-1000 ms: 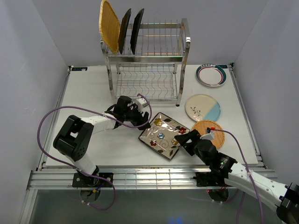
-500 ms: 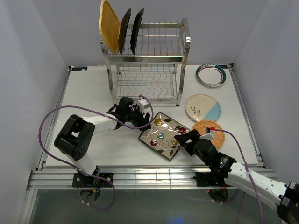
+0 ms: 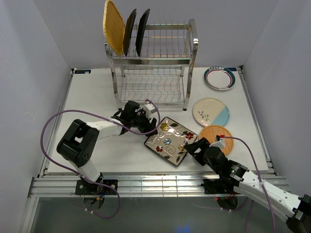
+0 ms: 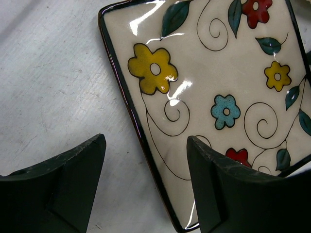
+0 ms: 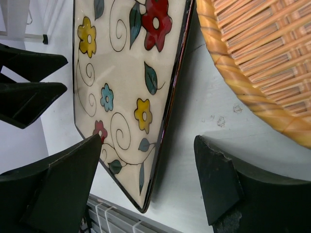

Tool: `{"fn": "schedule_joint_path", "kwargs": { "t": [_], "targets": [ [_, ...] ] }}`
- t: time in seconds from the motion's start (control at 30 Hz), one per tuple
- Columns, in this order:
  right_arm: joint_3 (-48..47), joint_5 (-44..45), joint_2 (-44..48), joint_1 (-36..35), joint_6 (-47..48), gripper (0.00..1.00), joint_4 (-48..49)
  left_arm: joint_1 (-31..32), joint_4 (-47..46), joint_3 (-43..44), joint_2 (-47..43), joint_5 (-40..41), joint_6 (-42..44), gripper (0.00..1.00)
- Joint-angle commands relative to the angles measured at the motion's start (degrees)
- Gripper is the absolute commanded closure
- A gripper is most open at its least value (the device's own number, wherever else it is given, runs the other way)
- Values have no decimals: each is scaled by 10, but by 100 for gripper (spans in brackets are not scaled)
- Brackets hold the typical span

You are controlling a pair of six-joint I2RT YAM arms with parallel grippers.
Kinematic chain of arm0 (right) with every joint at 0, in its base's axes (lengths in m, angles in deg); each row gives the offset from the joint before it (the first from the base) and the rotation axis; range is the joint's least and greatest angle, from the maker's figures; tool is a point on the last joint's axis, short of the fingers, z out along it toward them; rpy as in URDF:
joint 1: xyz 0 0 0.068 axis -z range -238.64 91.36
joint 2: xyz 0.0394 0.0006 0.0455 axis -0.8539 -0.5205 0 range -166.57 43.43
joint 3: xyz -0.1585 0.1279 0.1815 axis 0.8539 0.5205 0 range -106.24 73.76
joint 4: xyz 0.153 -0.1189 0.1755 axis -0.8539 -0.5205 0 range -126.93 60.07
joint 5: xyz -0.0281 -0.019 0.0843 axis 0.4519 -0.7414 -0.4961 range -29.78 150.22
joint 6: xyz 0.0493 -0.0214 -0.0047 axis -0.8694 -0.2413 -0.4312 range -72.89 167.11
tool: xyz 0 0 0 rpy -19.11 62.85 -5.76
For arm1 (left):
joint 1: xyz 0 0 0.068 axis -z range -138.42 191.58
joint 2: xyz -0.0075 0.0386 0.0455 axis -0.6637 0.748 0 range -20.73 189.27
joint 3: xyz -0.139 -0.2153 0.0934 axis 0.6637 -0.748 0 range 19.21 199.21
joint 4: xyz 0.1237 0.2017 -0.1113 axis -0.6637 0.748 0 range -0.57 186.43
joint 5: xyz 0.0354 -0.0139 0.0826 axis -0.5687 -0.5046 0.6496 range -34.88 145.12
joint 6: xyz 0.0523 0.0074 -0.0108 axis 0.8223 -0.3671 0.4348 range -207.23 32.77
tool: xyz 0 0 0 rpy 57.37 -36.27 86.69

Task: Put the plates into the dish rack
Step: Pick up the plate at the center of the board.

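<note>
From the left wrist the flowered plate [image 4: 218, 97] runs off the top and right edges, its near corner showing between the fingers [image 4: 233, 194] of the left gripper [image 4: 146, 140]; from the right wrist the woven plate [image 5: 262, 63] is only a curved slice, cut by the top and right edges; overhead, the two black plates [image 3: 130, 30] in the rack [image 3: 193, 46] stand edge-on, faces unreadable; the right arm [image 3: 257, 184] leaves the picture at the lower right corner.

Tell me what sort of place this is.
Probably a lab test cell, not a kitchen: blank walls enclose a white table, two cabled robot arms sit at its edge, and a dish rack stands on it.
</note>
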Motion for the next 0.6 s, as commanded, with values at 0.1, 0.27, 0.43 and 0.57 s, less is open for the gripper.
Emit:
{"fn": "schedule_joint_path", "kwargs": {
  "t": [0.1,0.27,0.43,0.57],
  "targets": [
    [40,14,21,2,8,17,-70,3,-10,8,0,0,8,23],
    [50,8,-5,2,2,16,-34,5,-9,8,3,-2,8,23],
    [67,4,-43,2,1,16,36,6,-10,7,-2,-8,9,23],
    [71,1,-77,2,1,16,82,7,-10,4,-5,-20,9,23]
  ]
}}
